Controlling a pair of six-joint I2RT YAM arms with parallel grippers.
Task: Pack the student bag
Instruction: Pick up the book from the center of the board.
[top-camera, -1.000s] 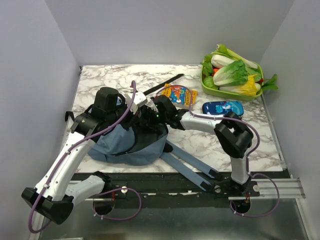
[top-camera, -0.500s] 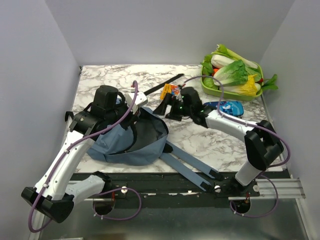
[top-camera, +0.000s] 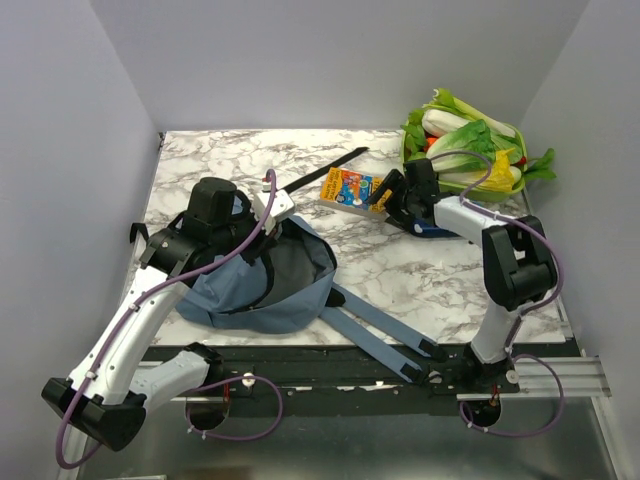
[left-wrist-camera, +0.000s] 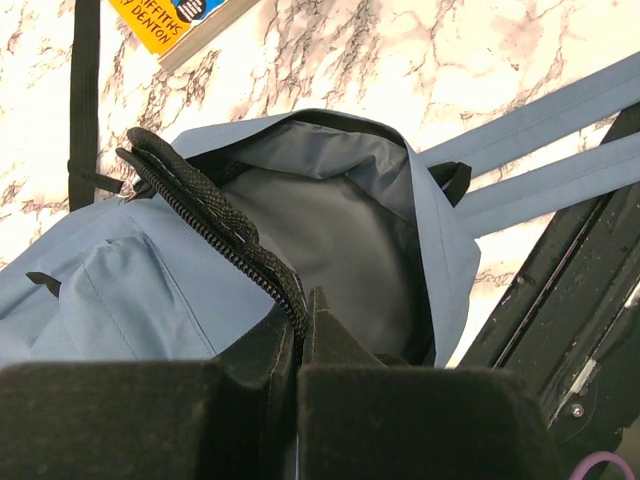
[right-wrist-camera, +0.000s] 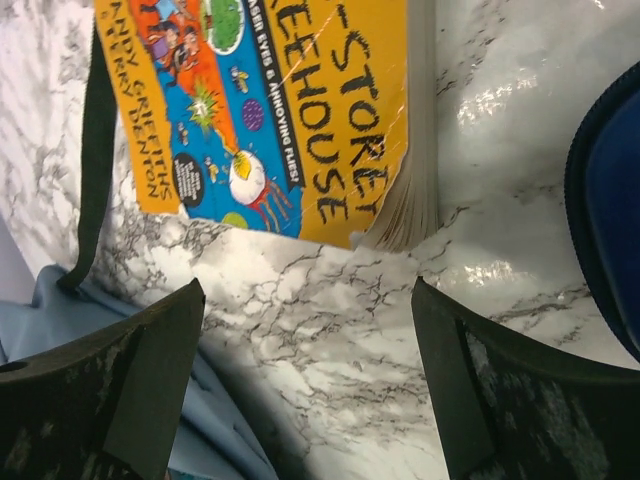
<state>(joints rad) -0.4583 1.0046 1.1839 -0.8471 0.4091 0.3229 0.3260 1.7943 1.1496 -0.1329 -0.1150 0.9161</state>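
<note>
Seen from above, a white marble table (top-camera: 400, 280) with two robot arms fixed at its 6 o'clock edge.

At about 8 o'clock lies the student bag (top-camera: 250, 285), dusty blue, its mouth open toward 1 o'clock. Its two shoulder straps (top-camera: 375, 325) trail toward 5 o'clock and over the near edge. The left arm reaches up from 7 o'clock, and the left gripper (top-camera: 262, 215) sits at the bag's upper rim. From above its fingers are too small to read. The left wrist camera settles it: the left gripper (left-wrist-camera: 303, 310) has its jaws pressed together on the black zipper rim (left-wrist-camera: 215, 215), holding it up. That camera also shows the bag's grey-blue lining (left-wrist-camera: 330, 230), which the overhead view leaves in shadow.

At 12 o'clock from the bag's mouth a black strap (top-camera: 335, 168) lies flat, and just beside it a yellow and blue book (top-camera: 352, 187).

The right gripper (top-camera: 392, 195) hovers at the book's 3 o'clock edge. In the right wrist view the right gripper (right-wrist-camera: 305, 295) has its jaws wide apart with only bare marble between them. The book (right-wrist-camera: 280, 110) lies just beyond the fingertips. A dark blue pencil case (right-wrist-camera: 610, 220) edges in at 3 o'clock, largely covered by the arm from above.

At the table's 2 o'clock corner stands a green tray (top-camera: 518, 131) heaped with leafy vegetables (top-camera: 460, 140).
</note>
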